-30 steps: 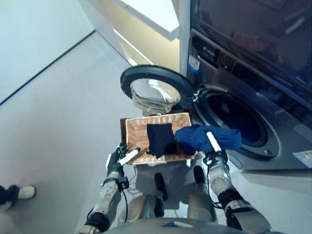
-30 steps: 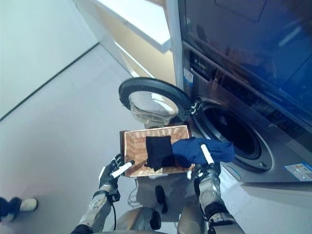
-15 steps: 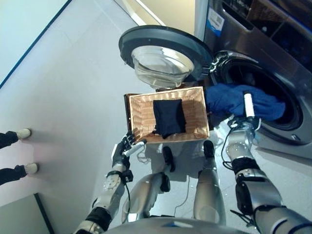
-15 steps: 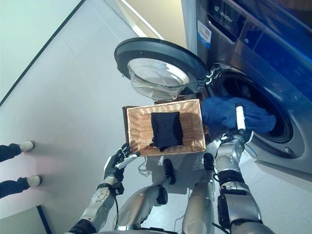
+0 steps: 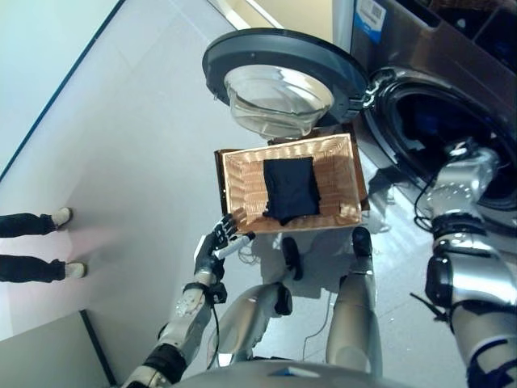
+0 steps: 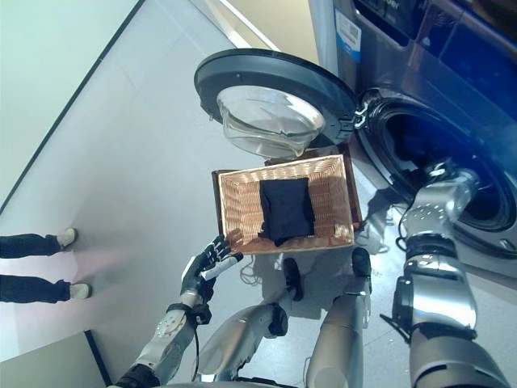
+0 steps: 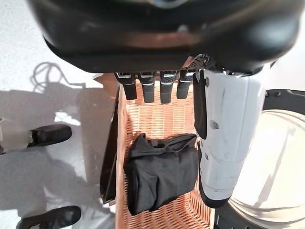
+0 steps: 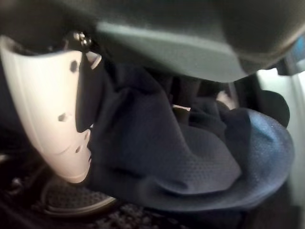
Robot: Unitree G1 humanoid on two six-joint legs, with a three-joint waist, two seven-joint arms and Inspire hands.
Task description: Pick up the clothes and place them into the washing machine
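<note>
Right wrist view: the right hand (image 8: 57, 119) is inside the washing machine (image 5: 452, 105) drum, thumb and fingers pinching the blue garment (image 8: 190, 157). At six o'clock from the open door (image 5: 283, 73), the wicker basket (image 5: 242, 174) holds a black garment (image 5: 291, 187); the left hand (image 5: 216, 242), fingers relaxed and empty, hovers at the basket's seven o'clock corner.

Silver-grey jointed arms, dark left hand (image 5: 215, 245) and right hand (image 8: 71, 114), each thumb seemingly white-covered.

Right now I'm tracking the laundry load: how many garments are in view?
2: a black garment in the wicker basket, and a blue garment held by the right hand inside the washing machine. Others may be hidden.
</note>
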